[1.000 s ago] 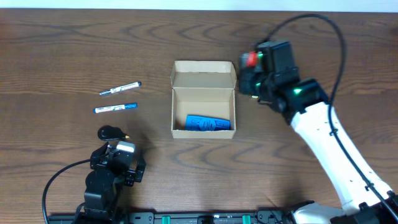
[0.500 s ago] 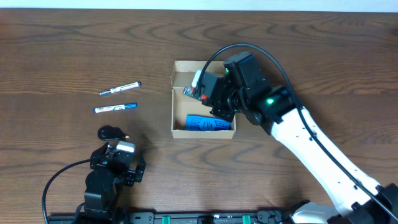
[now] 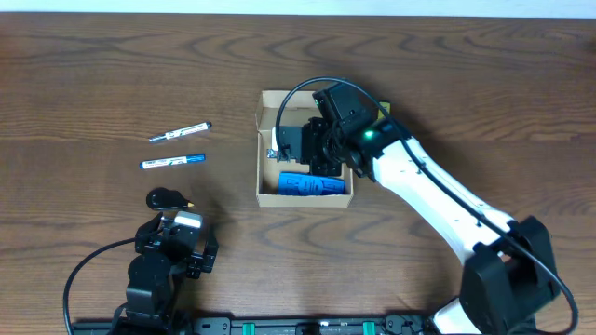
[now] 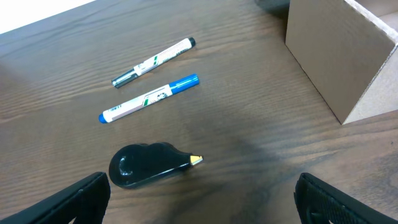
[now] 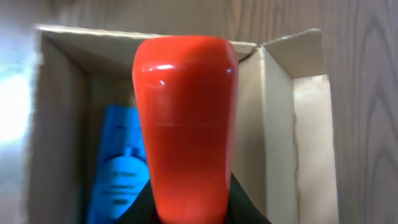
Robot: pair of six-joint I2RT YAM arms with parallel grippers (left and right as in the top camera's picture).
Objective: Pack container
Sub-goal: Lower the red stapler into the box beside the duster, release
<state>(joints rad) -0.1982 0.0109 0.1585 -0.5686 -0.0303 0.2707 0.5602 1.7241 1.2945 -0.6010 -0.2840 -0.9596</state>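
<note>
I see the right gripper (image 3: 291,144) clamped on a red rounded object (image 5: 185,118) directly over the open container (image 3: 307,199), with a blue case (image 3: 312,185) inside. The left gripper (image 4: 202,196), jaws spread wide, sits well left of the container.

Case (image 3: 312,185) in container (image 3: 260,177), markers (image 3: 180,133) well left, right claw (image 3: 293,147) seemingly over container.

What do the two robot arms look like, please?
The right arm has white links, black joints, a glowing green light and a looping black cable. The left arm is black with a pale wrist block and black fingers.
</note>
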